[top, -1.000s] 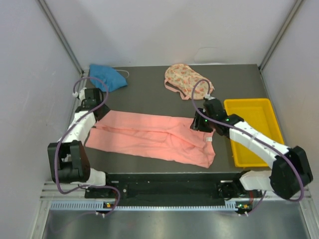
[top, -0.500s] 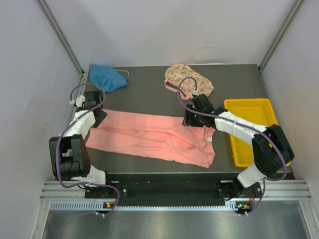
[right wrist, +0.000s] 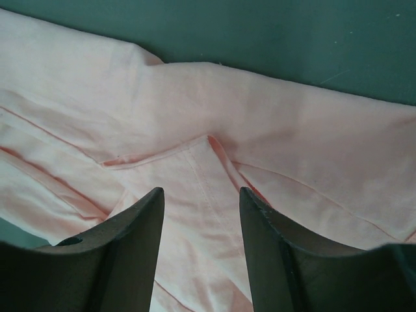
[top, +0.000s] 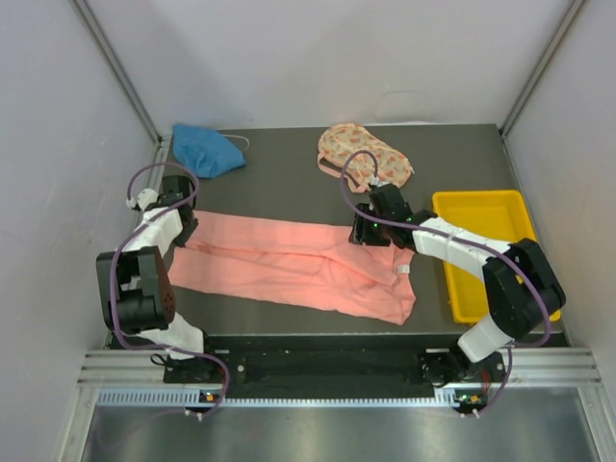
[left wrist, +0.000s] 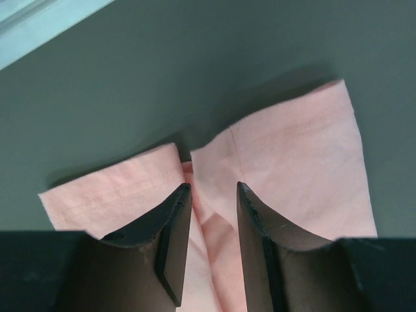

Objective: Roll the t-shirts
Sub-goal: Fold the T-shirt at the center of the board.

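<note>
Both wrists have shifted since a second ago: the right gripper point(top: 364, 234) has slid leftward along the far edge of the salmon-pink t-shirt point(top: 289, 265) while its elbow swung in toward the centre; the left gripper point(top: 184, 227) has drawn a little further toward the near left; the shirt itself lies as it did.

Folded lengthwise into a long band, the salmon-pink t-shirt stretches across the dark table point(top: 279, 183) from the left side toward the near right, its small white neck label point(top: 404, 270) showing near the right end; the left gripper sits over the band's left end, fingers point(left wrist: 172, 227) parted narrowly with a ridge of pink cloth showing in the gap, nothing clamped; the right gripper hovers over a hemmed fold, fingers point(right wrist: 133, 240) standing moderately wide with cloth below and nothing between them.

A crumpled blue t-shirt point(top: 204, 149) lies at the far-left corner; a bunched peach floral-print t-shirt point(top: 361, 154) lies at the far middle; a yellow tray point(top: 476, 196) sits on the right, just beside the pink shirt's right end.
</note>
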